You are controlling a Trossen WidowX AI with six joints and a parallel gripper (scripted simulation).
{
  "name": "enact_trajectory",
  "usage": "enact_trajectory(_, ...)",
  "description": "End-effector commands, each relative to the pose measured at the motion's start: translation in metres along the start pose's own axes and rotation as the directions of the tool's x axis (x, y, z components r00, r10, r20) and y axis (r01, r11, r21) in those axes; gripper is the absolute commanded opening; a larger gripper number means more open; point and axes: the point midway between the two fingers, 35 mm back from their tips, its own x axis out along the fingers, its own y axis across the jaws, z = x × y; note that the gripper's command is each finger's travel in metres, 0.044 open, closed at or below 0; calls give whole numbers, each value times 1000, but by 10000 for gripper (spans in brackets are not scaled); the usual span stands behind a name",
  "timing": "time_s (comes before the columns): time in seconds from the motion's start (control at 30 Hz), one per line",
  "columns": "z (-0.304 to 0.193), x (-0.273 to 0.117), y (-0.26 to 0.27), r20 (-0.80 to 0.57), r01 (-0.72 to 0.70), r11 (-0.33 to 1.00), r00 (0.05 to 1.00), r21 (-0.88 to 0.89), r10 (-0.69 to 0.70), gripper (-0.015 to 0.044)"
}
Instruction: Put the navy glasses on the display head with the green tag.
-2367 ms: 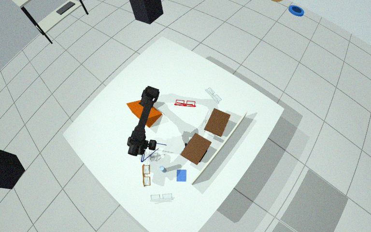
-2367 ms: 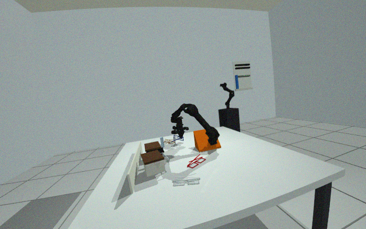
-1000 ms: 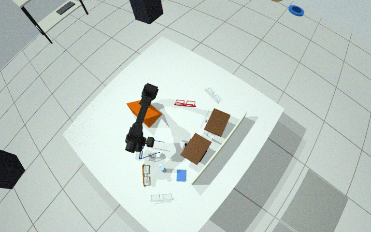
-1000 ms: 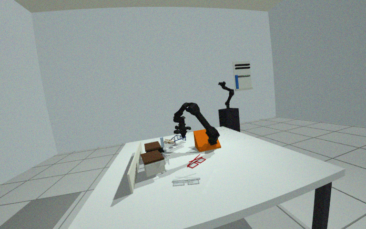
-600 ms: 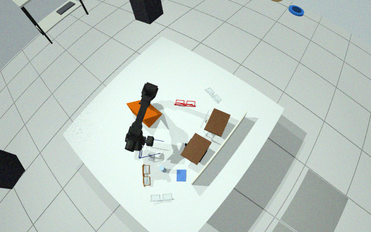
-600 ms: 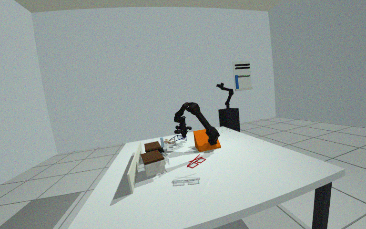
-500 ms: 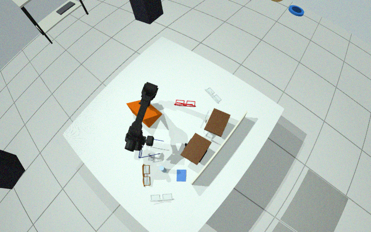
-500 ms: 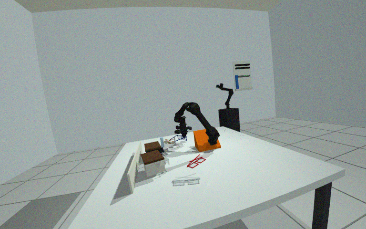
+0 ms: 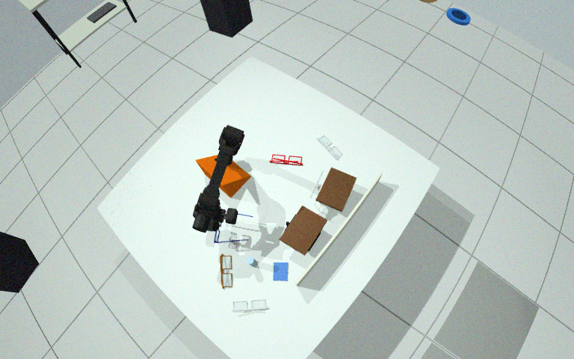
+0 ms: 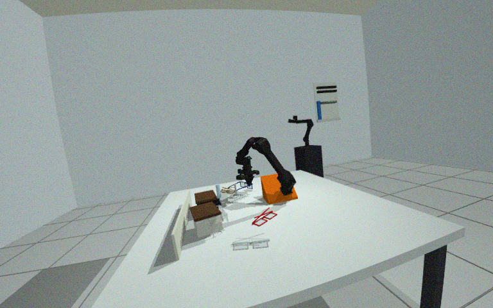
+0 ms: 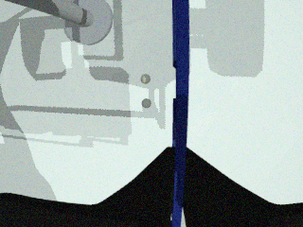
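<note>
My gripper (image 10: pixel 249 184) (image 11: pixel 176 154) is shut on the navy glasses (image 9: pixel 232 241) (image 10: pixel 251 186) (image 11: pixel 182 71) and holds them above the table. In the wrist view their front bar runs upright between the fingertips. In the top view the temples point right, towards the display heads. The nearer head (image 9: pixel 303 230) (image 10: pixel 206 196) and the farther head (image 9: pixel 335 189) (image 10: pixel 205 212) have brown tops and stand side by side, away from the gripper. Clear glasses are by the farther head. The green tag cannot be made out, so I cannot tell which head bears it.
An orange wedge (image 9: pixel 230 175) (image 10: pixel 276 188) stands under the arm. Red glasses (image 9: pixel 286 159) (image 10: pixel 264 218), brown glasses (image 9: pixel 221 271) and clear glasses (image 9: pixel 252 308) lie around. A light blue cylinder (image 9: pixel 250 260) (image 10: pixel 217 190) and a blue square (image 9: pixel 280 271) are near. A cream panel (image 9: pixel 339 228) (image 10: pixel 176 235) stands behind the heads.
</note>
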Motion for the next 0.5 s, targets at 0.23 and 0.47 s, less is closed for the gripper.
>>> enact_trajectory(0.23,-9,0,-3,-5,5,1000,1000,-2,-5,0)
enact_trajectory(0.47,-13,1,-3,-6,5,1000,1000,-2,-5,0)
